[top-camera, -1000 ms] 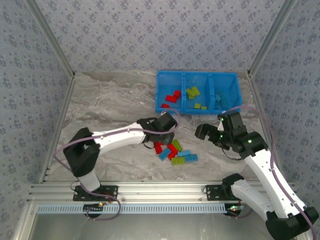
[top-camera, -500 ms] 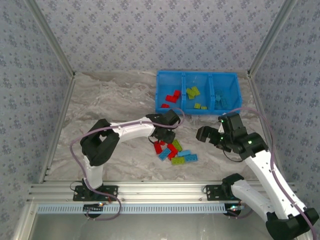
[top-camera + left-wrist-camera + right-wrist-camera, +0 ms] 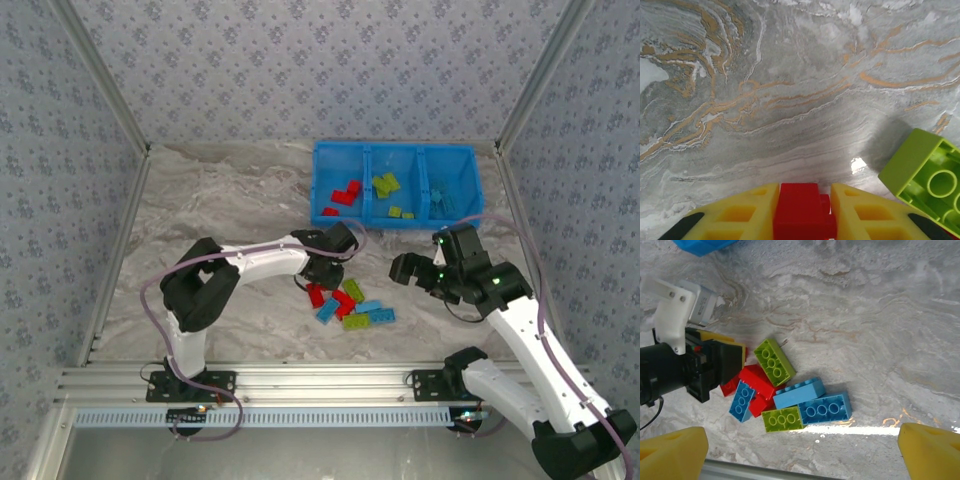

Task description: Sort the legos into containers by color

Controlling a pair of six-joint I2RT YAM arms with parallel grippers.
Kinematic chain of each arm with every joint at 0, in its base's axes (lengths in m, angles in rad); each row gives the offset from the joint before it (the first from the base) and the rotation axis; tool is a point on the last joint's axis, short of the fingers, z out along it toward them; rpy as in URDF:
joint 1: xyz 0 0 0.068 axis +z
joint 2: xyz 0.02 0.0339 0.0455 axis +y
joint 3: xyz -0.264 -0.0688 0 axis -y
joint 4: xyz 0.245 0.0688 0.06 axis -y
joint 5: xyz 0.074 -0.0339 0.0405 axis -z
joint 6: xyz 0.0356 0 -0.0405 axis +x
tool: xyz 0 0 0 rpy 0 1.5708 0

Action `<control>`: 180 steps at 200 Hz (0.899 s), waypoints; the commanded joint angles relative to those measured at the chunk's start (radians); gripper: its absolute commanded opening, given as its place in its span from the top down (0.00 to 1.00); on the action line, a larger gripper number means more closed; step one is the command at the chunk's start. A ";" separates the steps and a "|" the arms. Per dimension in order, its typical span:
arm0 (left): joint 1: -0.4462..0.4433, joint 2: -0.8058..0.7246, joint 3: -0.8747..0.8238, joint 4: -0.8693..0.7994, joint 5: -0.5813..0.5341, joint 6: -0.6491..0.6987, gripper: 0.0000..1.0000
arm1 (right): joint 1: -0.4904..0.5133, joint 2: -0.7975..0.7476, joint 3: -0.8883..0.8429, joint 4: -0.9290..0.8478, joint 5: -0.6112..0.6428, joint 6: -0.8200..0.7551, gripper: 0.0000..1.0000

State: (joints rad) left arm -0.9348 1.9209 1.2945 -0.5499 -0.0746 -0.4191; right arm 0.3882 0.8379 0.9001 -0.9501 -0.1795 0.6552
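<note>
— Which step is underway here?

— The pick, I'd say; the left pincer (image 3: pixel 318 277) is working at the far-left edge of the pile (image 3: pixel 352 303) of loose legos on the table (image 3: pixel 220 210), and it is gripping a red brick (image 3: pixel 800 205).

— How is that pincer standing?

— Its yellow fingers (image 3: pixel 745 212) are pressing together on the red brick from both sides, with no gap showing at either face; whether the brick is resting on the marble or hanging just clear of it, I cannot tell. A lime brick (image 3: pixel 927 175) is lying just beside the right finger (near enough to get nudged, I'm guessing).

— And the other arm?

— The right pincer (image 3: pixel 404 268) is hovering to the right of the pile, jaws spread wide, holding nothing and touching nothing.

— What is the next move asking for?

— A straight lift, so the neighbours aren't dragged along; then a carry up and to the right to the blue bin (image 3: pixel 318 185), ending over its left compartment (image 3: pixel 335 172), where other red bricks are already lying; the release should be waiting until the brick is hanging inside those walls.

— How far along is the sorting?

— Partway, I'm judging; all three compartments are holding bricks, yet red, lime and blue ones are lying loose in the pile.
</note>
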 commanded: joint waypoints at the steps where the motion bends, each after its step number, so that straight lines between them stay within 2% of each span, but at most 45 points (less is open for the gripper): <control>1: 0.007 0.003 -0.020 -0.025 0.005 -0.007 0.75 | 0.017 -0.001 0.000 0.023 -0.089 -0.017 0.00; 15: 0.007 -0.010 -0.025 -0.016 0.000 -0.006 0.80 | 0.032 0.006 0.002 0.038 -0.126 -0.018 0.00; 55: 0.006 -0.111 0.026 0.026 -0.006 0.016 0.82 | 0.069 0.006 0.031 0.050 -0.130 -0.017 0.00; 81: 0.021 -0.138 0.125 0.112 -0.121 0.100 0.83 | 0.070 -0.019 0.050 0.058 -0.100 -0.008 0.00; 97: 0.056 -0.075 0.222 0.159 -0.195 0.169 0.83 | 0.072 -0.027 0.057 0.052 -0.070 0.002 0.00; 121: 0.130 0.070 0.403 0.198 -0.199 0.214 0.83 | 0.073 -0.030 0.060 0.049 -0.066 0.019 0.00; 160: 0.186 0.288 0.768 0.107 -0.226 0.253 0.78 | 0.081 -0.064 0.057 0.027 -0.028 0.044 0.00; 171: 0.201 0.358 0.888 0.033 -0.229 0.253 0.73 | 0.082 -0.069 0.059 0.024 -0.029 0.049 0.00; 180: 0.207 0.394 0.960 -0.006 -0.228 0.256 0.63 | 0.085 -0.071 0.060 0.019 -0.028 0.049 0.00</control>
State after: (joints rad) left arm -0.7368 2.2261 2.0727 -0.4210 -0.2752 -0.1970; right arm 0.4625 0.7849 0.9360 -0.9066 -0.2359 0.6807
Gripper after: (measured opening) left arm 0.283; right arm 0.999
